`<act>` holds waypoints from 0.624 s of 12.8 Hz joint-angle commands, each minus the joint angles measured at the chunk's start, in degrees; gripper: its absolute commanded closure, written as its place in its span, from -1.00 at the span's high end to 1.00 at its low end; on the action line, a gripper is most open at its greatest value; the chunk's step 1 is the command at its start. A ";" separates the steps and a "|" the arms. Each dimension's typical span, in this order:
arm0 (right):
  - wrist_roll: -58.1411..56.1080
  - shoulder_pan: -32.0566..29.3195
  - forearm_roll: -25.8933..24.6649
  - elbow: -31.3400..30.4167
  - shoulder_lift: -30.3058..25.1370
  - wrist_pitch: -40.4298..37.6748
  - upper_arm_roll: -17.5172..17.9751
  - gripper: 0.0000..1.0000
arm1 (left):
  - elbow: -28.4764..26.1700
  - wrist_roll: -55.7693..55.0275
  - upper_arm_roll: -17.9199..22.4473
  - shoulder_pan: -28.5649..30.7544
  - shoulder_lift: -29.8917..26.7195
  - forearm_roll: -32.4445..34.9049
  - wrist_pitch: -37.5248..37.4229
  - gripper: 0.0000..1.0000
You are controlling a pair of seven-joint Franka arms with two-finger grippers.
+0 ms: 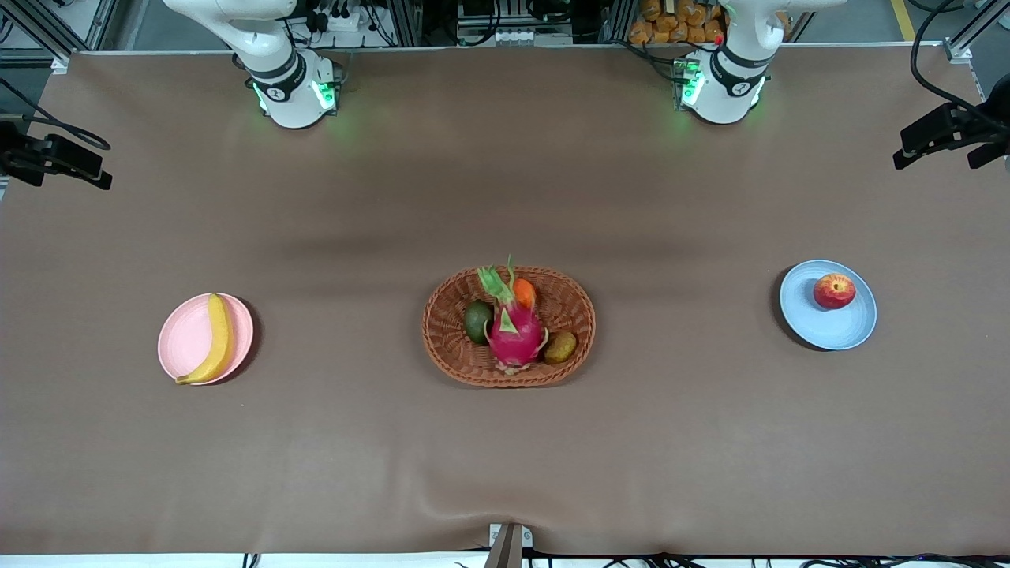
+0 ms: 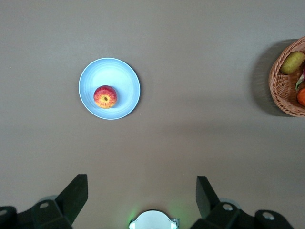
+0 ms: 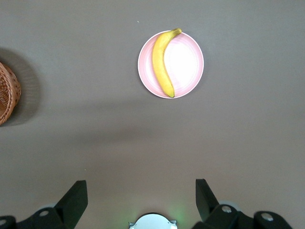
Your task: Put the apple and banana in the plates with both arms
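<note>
Left gripper (image 2: 142, 193) and right gripper (image 3: 141, 193) both spread, high over bare table (image 1: 505, 442). Two plates: apple (image 1: 834, 291) on blue (image 1: 836, 330), banana (image 1: 213, 341) on pink (image 1: 181, 339). One basket (image 1: 454, 347) between.

Front camera looking down from high across table (image 1: 505, 442), facing robot bases. Left wrist camera hanging high, looking straight down at blue plate (image 2: 125, 71); right wrist camera likewise at pink plate (image 3: 190, 62). Both sharing basket (image 1: 564, 312) with front.

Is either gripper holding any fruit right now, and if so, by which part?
Nothing is held. The left gripper and right gripper are both open and empty; the apple and banana lie on their plates.
</note>
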 commanded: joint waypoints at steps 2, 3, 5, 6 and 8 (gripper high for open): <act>-0.13 -1.07 -1.07 -0.92 -0.79 0.19 1.04 1.00 | 0.94 -0.05 -0.28 -0.01 0.27 0.82 -0.08 1.00; -0.13 -1.07 -1.07 -0.92 -0.79 0.19 1.04 1.00 | 0.94 0.03 -0.28 -0.18 0.27 0.82 -0.08 1.00; -0.13 -0.98 -1.07 -0.92 -0.79 0.19 1.04 1.00 | 0.94 0.03 -0.28 -0.19 0.71 0.82 -0.08 1.00; -0.13 -0.98 -1.07 -0.92 -0.79 0.19 1.04 1.00 | 0.86 0.03 -0.28 -0.10 0.71 0.82 -0.08 1.00; -0.04 -0.98 -1.07 -0.92 -0.79 0.19 1.04 1.00 | 0.86 0.03 -0.28 -0.27 0.71 0.82 -0.17 1.00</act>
